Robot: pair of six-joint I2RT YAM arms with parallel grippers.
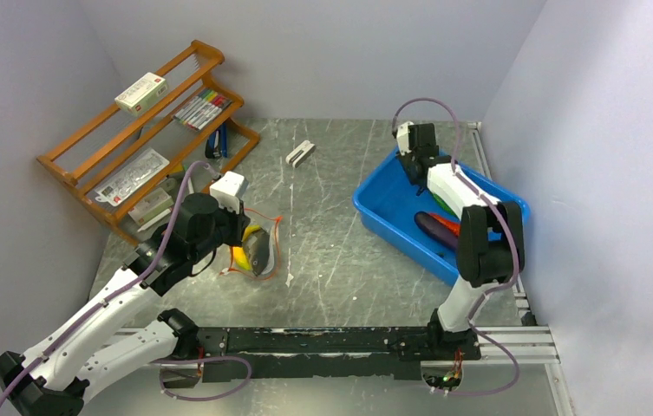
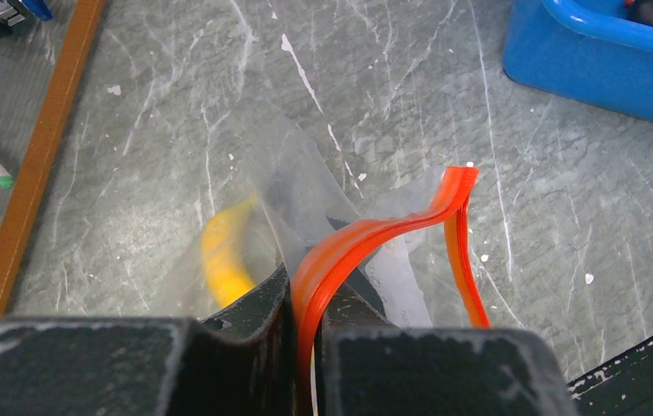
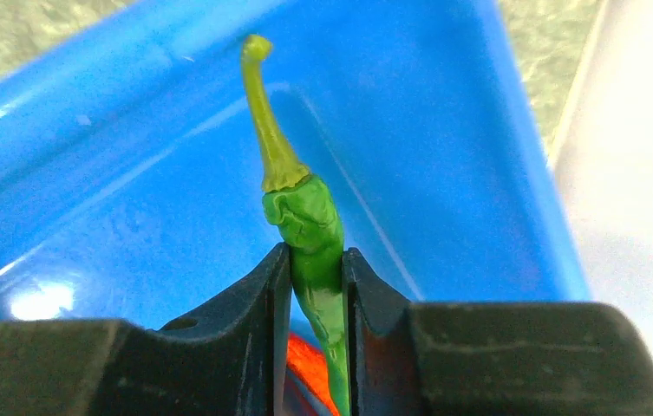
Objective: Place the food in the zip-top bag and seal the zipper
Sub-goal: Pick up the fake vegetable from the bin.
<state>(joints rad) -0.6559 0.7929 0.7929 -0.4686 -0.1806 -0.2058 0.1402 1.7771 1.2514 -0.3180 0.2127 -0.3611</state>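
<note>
**Green pod: lift from bin, bound for bag**

- Long green plastic pod with pale stalk (image 3: 305, 225): clamped near its middle by the right hand (image 3: 316, 277), stalk pointing away, held over the floor of the blue plastic bin (image 3: 132, 173).
- Clear crinkly zip-top bag (image 2: 305, 186): on the table well apart from the bin, on the left arm's side. A yellow banana-like piece (image 2: 223, 256) and a silver-grey fish (image 1: 257, 251) appear to be inside.
- Thin red-orange zipper strip (image 2: 375, 234): one lip pinched tight in the left hand (image 2: 305, 303), the rest looping open towards the bin.
- Dark purple eggplant (image 1: 437, 229) and red-orange chili (image 1: 451, 222): in the bin.
- Handling: clear the bin wall first, then feed the pod in lengthwise. Keep the pinched lip raised, and release only once the pod is past the strip. The narrow grip may let it pivot.
</note>
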